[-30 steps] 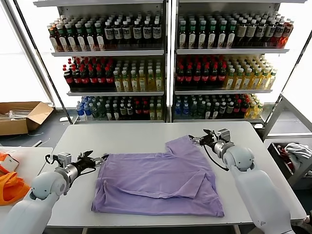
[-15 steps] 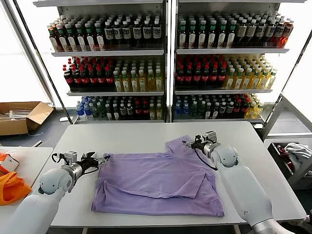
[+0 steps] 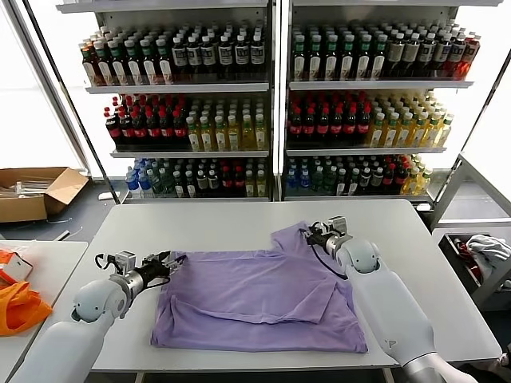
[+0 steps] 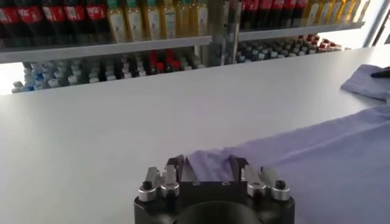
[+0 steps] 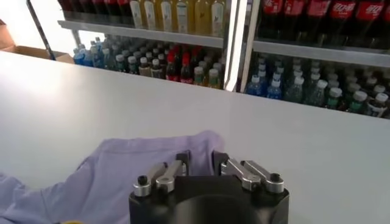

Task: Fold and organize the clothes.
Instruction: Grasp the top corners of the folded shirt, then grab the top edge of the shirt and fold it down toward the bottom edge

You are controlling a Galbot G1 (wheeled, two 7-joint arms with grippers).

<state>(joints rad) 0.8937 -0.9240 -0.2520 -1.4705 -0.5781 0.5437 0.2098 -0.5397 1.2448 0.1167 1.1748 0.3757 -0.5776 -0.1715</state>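
Note:
The clothes, a lavender T-shirt (image 3: 255, 299), lie partly folded on the white table (image 3: 207, 223), with one sleeve (image 3: 291, 235) sticking out toward the far side. My left gripper (image 3: 169, 259) is at the shirt's left corner. In the left wrist view its jaws (image 4: 208, 163) stand half closed, with the shirt's edge (image 4: 317, 158) running between them. My right gripper (image 3: 310, 232) is at the tip of the far sleeve. In the right wrist view its jaws (image 5: 201, 157) are closing on a fold of the sleeve (image 5: 122, 170).
Shelves of bottles (image 3: 271, 104) stand behind the table. An orange bag (image 3: 17, 307) lies on a side table at the left, with a cardboard box (image 3: 36, 190) on the floor beyond. A bin with white cloth (image 3: 479, 251) sits at the right.
Both grippers moved inward onto the shirt, the left to its corner, the right to the sleeve tip. Both sets of jaws have narrowed around the fabric.

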